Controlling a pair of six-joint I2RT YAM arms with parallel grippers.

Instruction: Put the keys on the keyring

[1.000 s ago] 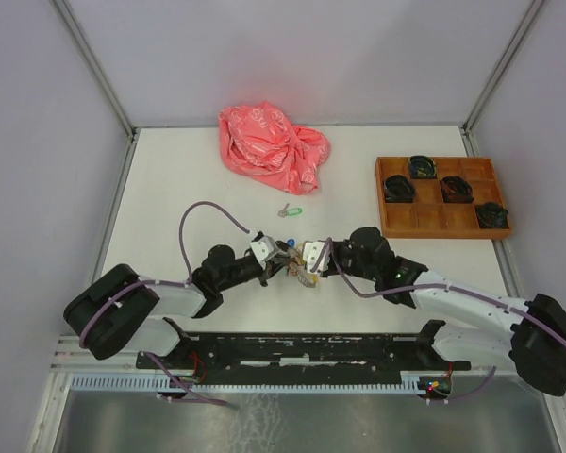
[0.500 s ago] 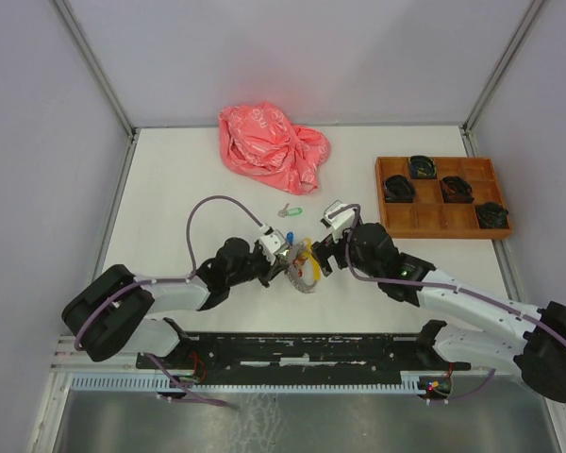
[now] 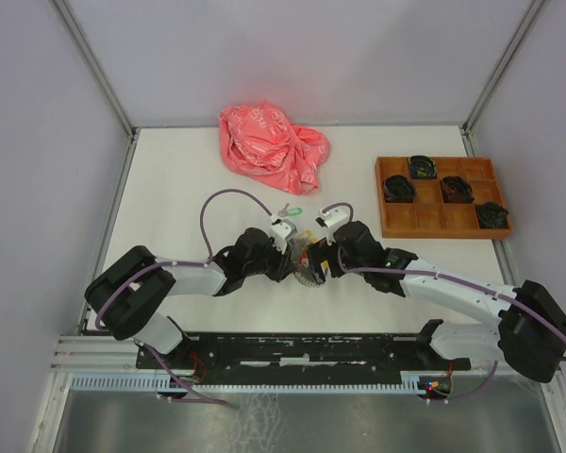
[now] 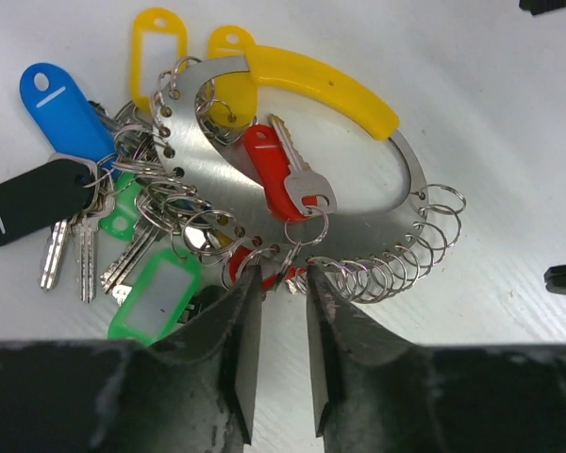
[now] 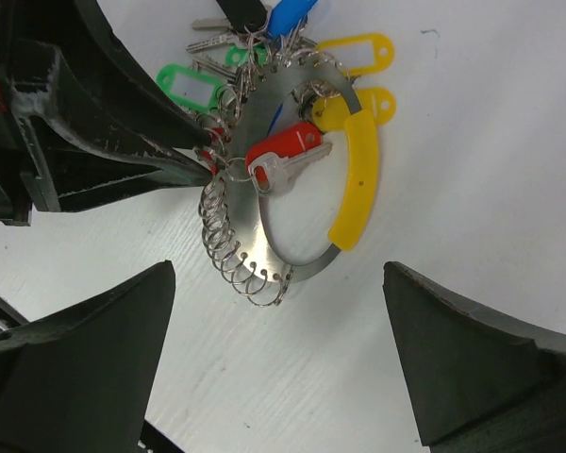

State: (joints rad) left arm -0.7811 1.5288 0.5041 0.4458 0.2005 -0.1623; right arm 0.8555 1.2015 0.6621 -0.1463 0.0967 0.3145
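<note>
Right tool (image 5: 278,283) has spread wide above the keyring (image 4: 222,203) on the bench (image 3: 170,189); left tool (image 4: 281,283) is slightly parted at its rings. Red key (image 4: 274,175) looks threaded; green key (image 3: 294,211) lies apart, still unthreaded.

CENTRE: left gripper (image 4: 279,283) and right gripper (image 5: 278,274) flank keyring (image 4: 228,203); free approach only on its near side | FAR: red bag (image 3: 272,146) blocks | RIGHT: wooden tray (image 3: 423,219) blocks | LEFT: table (image 3: 165,189) open for passage.
</note>
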